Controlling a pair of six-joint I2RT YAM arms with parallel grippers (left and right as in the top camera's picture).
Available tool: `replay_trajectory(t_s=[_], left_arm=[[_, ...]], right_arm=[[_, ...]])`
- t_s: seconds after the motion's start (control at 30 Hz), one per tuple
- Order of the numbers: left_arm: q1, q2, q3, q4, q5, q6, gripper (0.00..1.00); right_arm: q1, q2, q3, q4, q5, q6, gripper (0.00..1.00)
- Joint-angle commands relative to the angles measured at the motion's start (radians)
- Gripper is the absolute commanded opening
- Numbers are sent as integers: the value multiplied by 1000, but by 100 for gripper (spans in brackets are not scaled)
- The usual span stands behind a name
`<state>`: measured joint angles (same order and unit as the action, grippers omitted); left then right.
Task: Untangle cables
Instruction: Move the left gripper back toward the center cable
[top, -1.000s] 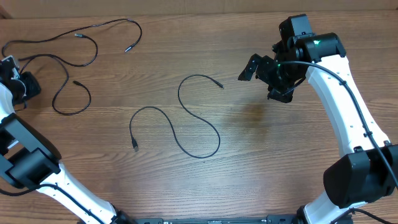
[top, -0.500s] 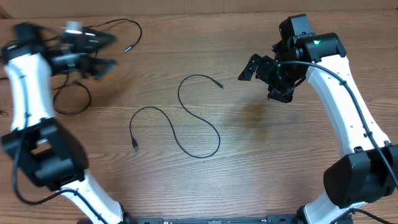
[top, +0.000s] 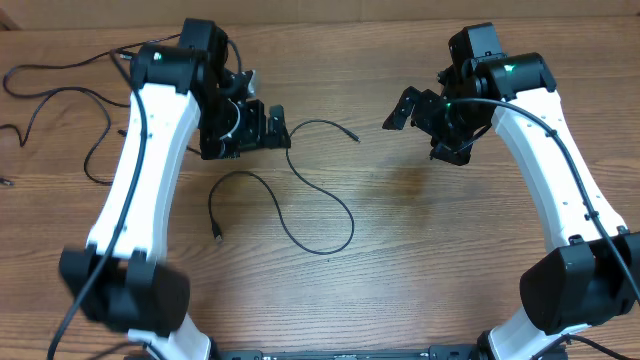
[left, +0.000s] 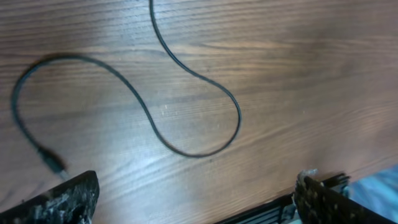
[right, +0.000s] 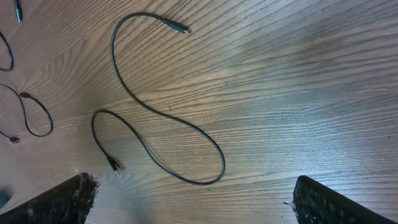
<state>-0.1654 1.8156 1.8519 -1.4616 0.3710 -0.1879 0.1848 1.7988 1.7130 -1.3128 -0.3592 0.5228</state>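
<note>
One thin black cable (top: 318, 192) lies in an S-curve at the middle of the table, with a plug at each end. It also shows in the left wrist view (left: 147, 113) and the right wrist view (right: 222, 163). More cables (top: 62, 92) lie loosely looped at the far left. My left gripper (top: 272, 128) hovers over the upper bend of the S-shaped cable, open, with nothing between its fingers (left: 62, 200). To the right of that cable's upper plug, my right gripper (top: 420, 128) hangs above the wood, open and empty (right: 193, 205).
The wooden table (top: 420, 250) fills the view, and its front edge shows past the left fingers (left: 348, 180). A small loop of cable (right: 37, 118) from the left group shows at the edge of the right wrist view.
My left arm has swung from the far left edge to the table's middle, and its jaws have opened. The cables at the left have shifted slightly. The right arm has not moved.
</note>
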Motion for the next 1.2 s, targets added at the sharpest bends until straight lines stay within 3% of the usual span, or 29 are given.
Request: replay_trajectory(t_s=[0.0,0.07,0.23,0.37,0.5,0.77,0.97,1.07,1.17], left_arm=[[-109,-127,2,-65,-192,-146,100],[-190,-163,2,-134,-307,-317,100],[-362,-174,-7,-162,-378,-533,100],[-517,-174,-83,-162,-530,-735,100],[-479,-174,-110,-211,-500,-741,100],[-269,-339,-118,-228,-374,-593,100],[-261,-497,-231,-227,-359,-585,100],[-261,-542,-367,-129,-340,-605,100],[-261,-531,-517,29,-220,-718,100]], right_arm=[[-1,-11,16,2,2,-4,100],[-1,-11,16,2,2,-4,100],[-1,-11,16,2,2,-4,100],[-1,-11,16,2,2,-4,100],[-1,-11,16,2,2,-4,100],[-1,-11,16,2,2,-4,100],[-1,-11,16,2,2,-4,100],[-1,-11,16,2,2,-4,100],[-1,-11,16,2,2,-4,100]])
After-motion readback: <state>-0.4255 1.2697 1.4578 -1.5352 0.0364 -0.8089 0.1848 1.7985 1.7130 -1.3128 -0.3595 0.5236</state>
